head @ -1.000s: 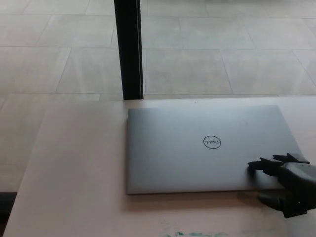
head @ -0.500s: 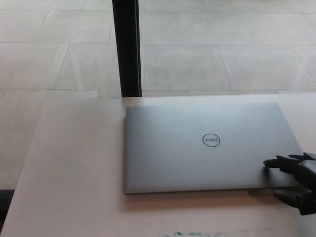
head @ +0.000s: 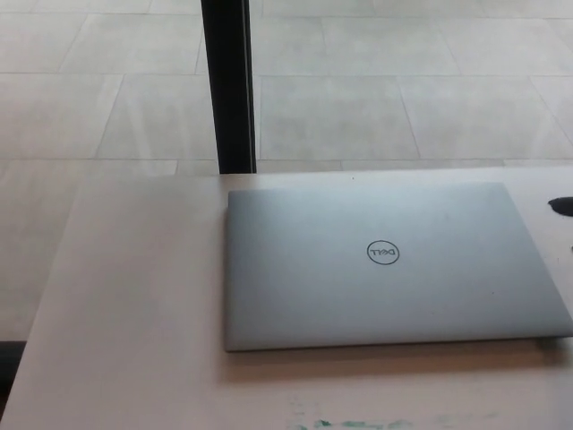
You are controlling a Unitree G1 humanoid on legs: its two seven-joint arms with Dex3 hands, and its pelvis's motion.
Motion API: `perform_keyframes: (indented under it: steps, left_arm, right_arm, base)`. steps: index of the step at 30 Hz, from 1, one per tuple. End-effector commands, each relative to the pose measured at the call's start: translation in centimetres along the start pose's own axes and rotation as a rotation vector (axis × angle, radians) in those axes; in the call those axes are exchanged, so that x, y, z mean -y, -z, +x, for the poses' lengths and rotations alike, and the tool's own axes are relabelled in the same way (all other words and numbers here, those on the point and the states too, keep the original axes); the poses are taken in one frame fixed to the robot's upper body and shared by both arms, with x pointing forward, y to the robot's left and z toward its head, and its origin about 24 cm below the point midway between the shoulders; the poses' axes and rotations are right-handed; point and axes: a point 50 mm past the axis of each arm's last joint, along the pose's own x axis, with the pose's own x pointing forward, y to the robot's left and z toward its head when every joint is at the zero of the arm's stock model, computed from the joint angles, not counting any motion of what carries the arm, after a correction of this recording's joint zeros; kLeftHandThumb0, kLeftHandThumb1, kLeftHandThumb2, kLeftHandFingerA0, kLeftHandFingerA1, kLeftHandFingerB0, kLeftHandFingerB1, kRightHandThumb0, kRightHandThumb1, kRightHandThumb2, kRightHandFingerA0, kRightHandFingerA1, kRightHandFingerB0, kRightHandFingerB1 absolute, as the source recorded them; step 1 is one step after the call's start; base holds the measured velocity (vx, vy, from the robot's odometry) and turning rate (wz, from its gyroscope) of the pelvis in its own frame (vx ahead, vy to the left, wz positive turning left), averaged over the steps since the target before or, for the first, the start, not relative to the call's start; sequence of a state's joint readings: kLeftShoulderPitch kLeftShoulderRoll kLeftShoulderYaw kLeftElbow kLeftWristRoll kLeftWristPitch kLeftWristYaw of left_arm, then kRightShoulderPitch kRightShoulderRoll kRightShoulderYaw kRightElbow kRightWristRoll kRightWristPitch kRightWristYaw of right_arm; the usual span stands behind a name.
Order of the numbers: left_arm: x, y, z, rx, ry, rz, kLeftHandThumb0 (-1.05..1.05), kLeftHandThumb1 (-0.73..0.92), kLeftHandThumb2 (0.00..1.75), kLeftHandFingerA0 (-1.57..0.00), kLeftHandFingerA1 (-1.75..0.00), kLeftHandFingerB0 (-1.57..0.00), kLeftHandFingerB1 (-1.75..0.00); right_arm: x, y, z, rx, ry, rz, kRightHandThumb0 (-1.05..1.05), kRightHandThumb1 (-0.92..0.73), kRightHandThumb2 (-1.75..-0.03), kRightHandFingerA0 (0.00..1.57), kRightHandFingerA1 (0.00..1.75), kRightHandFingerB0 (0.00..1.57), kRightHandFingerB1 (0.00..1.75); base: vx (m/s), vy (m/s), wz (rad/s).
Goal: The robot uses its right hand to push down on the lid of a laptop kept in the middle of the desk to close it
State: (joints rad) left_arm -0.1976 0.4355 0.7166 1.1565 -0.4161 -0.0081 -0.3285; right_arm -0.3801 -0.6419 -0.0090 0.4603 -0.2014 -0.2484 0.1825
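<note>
A silver laptop (head: pixel 385 264) lies on the pale desk (head: pixel 134 296) in the head view. Its lid is flat down, with the round logo facing up. Only a small black bit of my right hand (head: pixel 561 206) shows at the picture's right edge, beside the laptop's far right corner and apart from the lid. Nothing rests on the laptop. My left hand does not show.
A black vertical post (head: pixel 227 85) stands just behind the desk's far edge, near the laptop's back left corner. Beyond it is a tiled floor (head: pixel 403 81). Faint green marks (head: pixel 349 423) show on the desk's near edge.
My right hand, which lay at the laptop's front right corner, has drawn off to the right and almost out of the picture. The laptop has stayed shut and in place.
</note>
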Motion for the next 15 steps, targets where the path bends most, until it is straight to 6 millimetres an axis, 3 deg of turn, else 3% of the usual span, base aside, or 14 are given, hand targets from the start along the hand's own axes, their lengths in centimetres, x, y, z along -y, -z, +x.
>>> perform_keyframes:
  steps: [1, 3, 4, 5, 7, 8, 10, 14, 15]
  left_arm:
    - [-1.2, -0.7, -0.4, 0.021, -0.032, -0.007, -1.05, 0.85, 0.72, -0.3, -0.44, -0.26, -0.34]
    - [-1.3, -0.7, -0.4, 0.019, -0.033, -0.004, -1.05, 0.85, 0.72, -0.3, -0.44, -0.26, -0.34]
    - [-1.2, -0.6, -0.4, 0.017, -0.03, -0.003, -1.05, 0.84, 0.72, -0.3, -0.45, -0.25, -0.35]
    - [-1.2, -0.4, -0.4, 0.01, -0.028, -0.002, -1.05, 0.84, 0.76, -0.28, -0.44, -0.24, -0.35]
    - [-1.2, -0.3, -0.4, 0.008, -0.029, -0.002, -1.05, 0.84, 0.78, -0.28, -0.46, -0.24, -0.36]
    - [-1.2, -0.2, -0.4, 0.008, -0.03, -0.005, -1.05, 0.84, 0.78, -0.28, -0.46, -0.24, -0.36]
    - [-1.5, -0.2, -0.6, 0.009, -0.034, -0.012, -1.05, 0.84, 0.74, -0.29, -0.47, -0.24, -0.36]
    - [-1.5, -0.2, -0.6, 0.006, -0.039, -0.002, -1.05, 0.85, 0.78, -0.29, -0.45, -0.25, -0.36]
    - [-1.5, -0.1, -0.6, 0.002, -0.04, -0.009, -1.05, 0.85, 0.72, -0.31, -0.45, -0.26, -0.35]
  right_arm:
    - [10.4, 8.6, -10.4, -0.223, 0.769, 0.701, -0.84, -0.85, -0.67, 0.63, 0.55, 0.55, 0.41]
    - [10.3, 8.8, -10.8, -0.235, 0.786, 0.703, -0.84, -0.85, -0.67, 0.63, 0.55, 0.55, 0.41]
    - [10.5, 9.6, -12.1, -0.256, 0.84, 0.72, -0.89, -0.67, -0.9, 0.58, 0.63, 0.5, 0.52]
    - [10.4, 10.7, -14.0, -0.252, 0.94, 0.744, -0.87, -0.86, -0.66, 0.61, 0.66, 0.48, 0.54]
    - [10.1, 11.8, -15.9, -0.251, 1.038, 0.778, -0.83, -0.87, -0.66, 0.58, 0.71, 0.44, 0.55]
    - [10.2, 11.7, -15.8, -0.248, 1.036, 0.778, -0.83, -0.87, -0.66, 0.58, 0.71, 0.44, 0.55]
    - [9.1, 14.3, -19.3, -0.372, 1.193, 0.808, -0.93, -0.92, -0.68, 0.52, 0.77, 0.36, 0.6]
    - [8.6, 15.9, -21.9, -0.45, 1.283, 0.847, -0.89, -0.92, -0.68, 0.5, 0.79, 0.34, 0.59]
    - [8.4, 16.3, -23.0, -0.468, 1.342, 0.866, -0.9, -0.92, -0.68, 0.48, 0.84, 0.31, 0.61]
  base:
    - [0.0, 0.0, 0.0]
    - [0.0, 0.0, 0.0]
    - [0.0, 0.0, 0.0]
    - [0.0, 0.0, 0.0]
    - [0.0, 0.0, 0.0]
    - [0.0, 0.0, 0.0]
    - [0.0, 0.0, 0.0]
    - [0.0, 0.0, 0.0]
    - [0.0, 0.0, 0.0]
